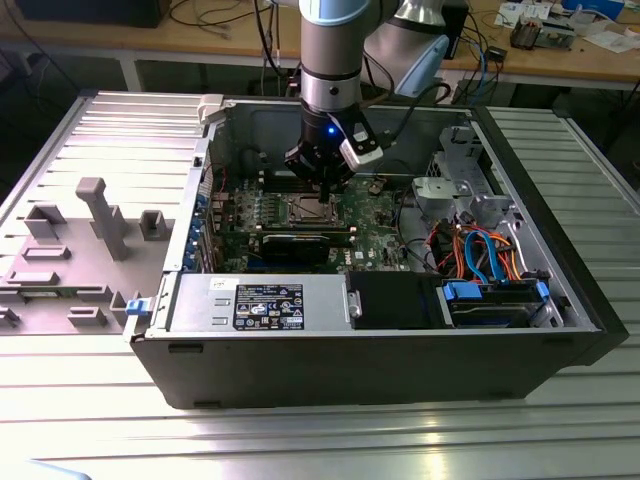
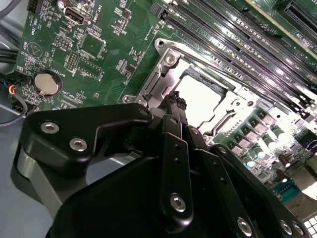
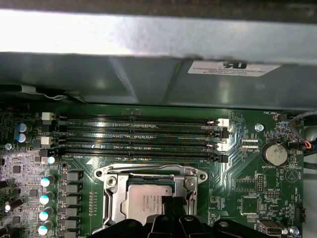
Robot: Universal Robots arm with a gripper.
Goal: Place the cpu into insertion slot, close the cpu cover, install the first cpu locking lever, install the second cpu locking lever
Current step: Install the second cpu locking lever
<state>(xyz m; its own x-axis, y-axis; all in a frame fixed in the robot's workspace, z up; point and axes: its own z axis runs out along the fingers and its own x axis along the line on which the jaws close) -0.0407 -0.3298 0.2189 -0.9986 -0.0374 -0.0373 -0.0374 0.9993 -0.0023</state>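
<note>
Small flat silvery square cpu [image 3: 146,204]: seated in silver-rimmed insertion slot [image 3: 113,198], aligned for covering. Black gripper [image 2: 176,103]: fingers pinched together, holding nothing, tips poised just above the chip.

A ribbed metal surface [image 1: 560,420] of pale grey slats runs across the exterior view and catches a soft glare near its front edge. Toward its edge on the exterior view's left lies a grey tray [image 1: 60,270] with upright blocks and pegs. Behind the surface's far edge stands a wooden bench [image 1: 200,45], lit warmer, with dark cables [image 1: 215,15] trailing over it. At the bench's end on the exterior view's right sit papers [image 1: 610,40] and small parts. Below the bench the floor is dark.
</note>
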